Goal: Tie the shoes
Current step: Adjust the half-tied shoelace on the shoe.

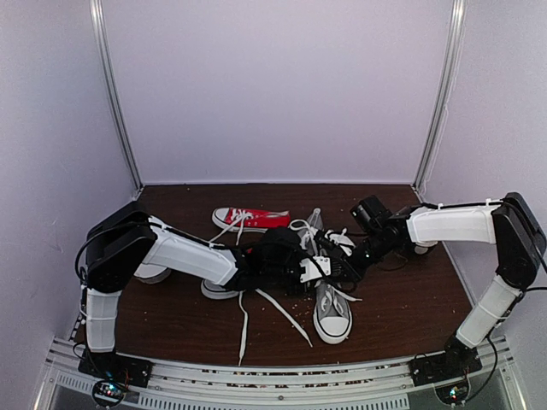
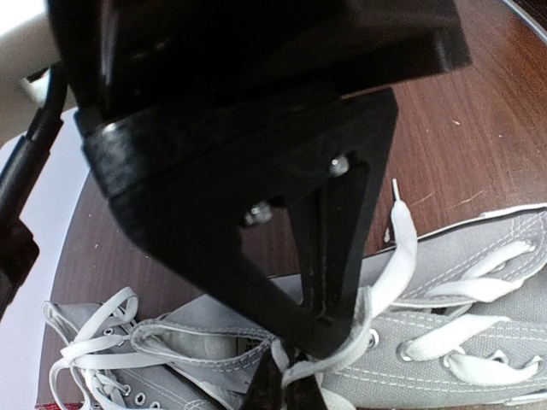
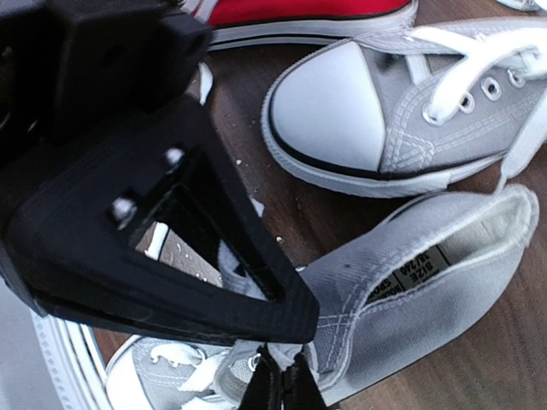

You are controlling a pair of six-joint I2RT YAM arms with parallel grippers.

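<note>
On brown table (image 1: 402,299), grey shoes (image 1: 332,312), lilac walls (image 1: 273,85)

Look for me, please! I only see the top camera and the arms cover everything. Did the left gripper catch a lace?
Observer: Yes, the left gripper is shut on a white lace of a grey shoe.
Operator: And the right one?
Observer: The right gripper is shut too, beside an open collar; I can't tell what it pinches.
Operator: Anything inside that shoe?
Observer: A size label.
</note>
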